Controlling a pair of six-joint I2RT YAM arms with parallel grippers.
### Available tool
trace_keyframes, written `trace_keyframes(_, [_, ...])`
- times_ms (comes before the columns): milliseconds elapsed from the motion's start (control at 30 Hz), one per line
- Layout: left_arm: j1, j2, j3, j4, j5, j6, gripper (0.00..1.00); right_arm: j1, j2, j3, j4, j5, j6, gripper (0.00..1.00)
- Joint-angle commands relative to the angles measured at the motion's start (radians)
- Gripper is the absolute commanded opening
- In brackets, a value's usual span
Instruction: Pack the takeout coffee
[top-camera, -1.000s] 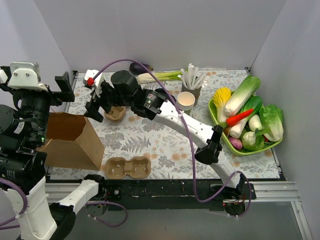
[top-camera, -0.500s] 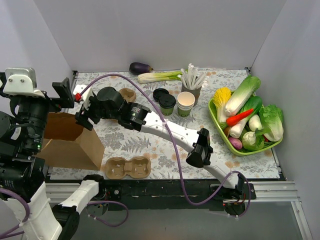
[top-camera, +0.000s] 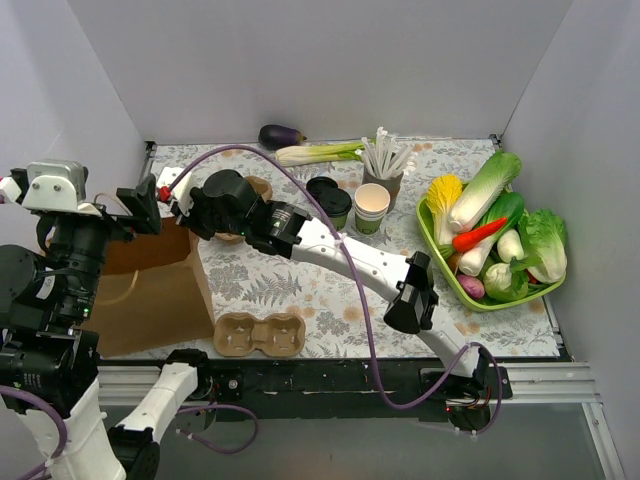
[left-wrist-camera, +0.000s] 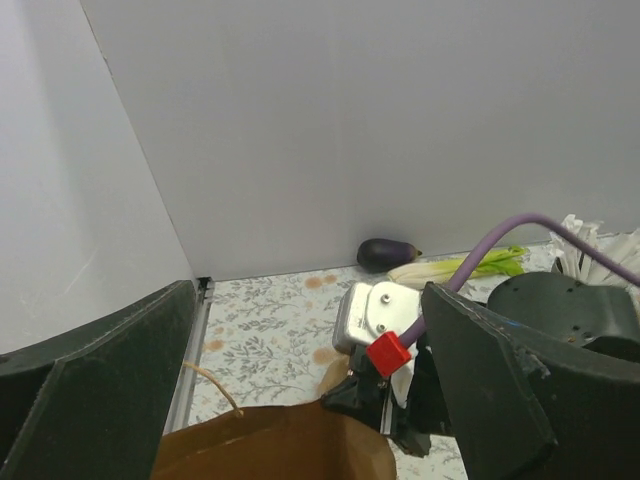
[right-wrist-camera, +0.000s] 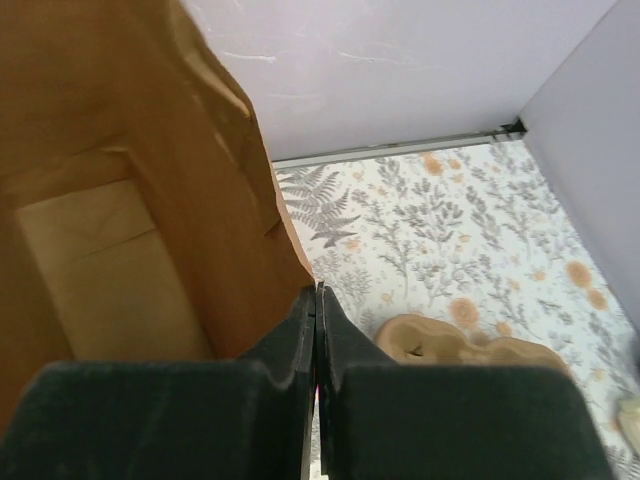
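Right jaws: pressed together on the rim of the paper bag (right-wrist-camera: 120, 200), fingertips (right-wrist-camera: 300, 318) pinching its brown edge.
Left jaws: spread wide with nothing between them, hanging above the bag's open mouth; one dark finger (left-wrist-camera: 100, 370) shows at each side of the left wrist view.
Paper bag: at the counter's (top-camera: 300, 280) left side, mouth open, a thin handle (left-wrist-camera: 215, 385) standing up from the rim.
Takeout coffee (top-camera: 335, 208): upright on the counter towards the rear, black lid on, well apart from the bag and from both jaws.
Beside it: a loose black lid (top-camera: 320, 186) just behind, a stack of lidless cups (top-camera: 372, 205) just to the right.
Cup carrier (top-camera: 258, 334): at the near edge, just right of the bag.
Far right: a green tray (top-camera: 432, 240) of vegetables.
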Motion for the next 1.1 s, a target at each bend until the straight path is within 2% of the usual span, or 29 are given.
trace_keyframes(0, [0.008,-0.035,-0.074,0.063,0.020,-0.023,0.98,-0.021,-0.121,-0.022,0.007,0.087,-0.095,0.01])
trace_keyframes(133, [0.008,-0.050,-0.127,0.065,0.108,-0.039,0.98,-0.065,-0.209,-0.112,0.001,0.093,-0.143,0.01])
trace_keyframes(267, [0.008,-0.052,-0.183,0.069,0.213,-0.053,0.98,-0.126,-0.284,-0.201,-0.029,0.100,-0.120,0.01])
trace_keyframes(400, [0.008,-0.043,-0.205,0.066,0.297,-0.049,0.98,-0.162,-0.298,-0.201,-0.046,0.052,-0.078,0.01])
trace_keyframes(567, [0.009,-0.008,-0.199,0.053,0.362,-0.037,0.98,-0.169,-0.315,-0.187,-0.084,0.083,-0.084,0.01])
trace_keyframes(833, [0.009,0.046,-0.164,-0.019,0.527,0.046,0.98,-0.289,-0.540,-0.474,-0.136,0.054,-0.061,0.01])
trace_keyframes(1067, [0.008,0.091,-0.137,-0.232,0.736,0.229,0.98,-0.326,-0.755,-0.725,-0.184,0.073,-0.132,0.01])
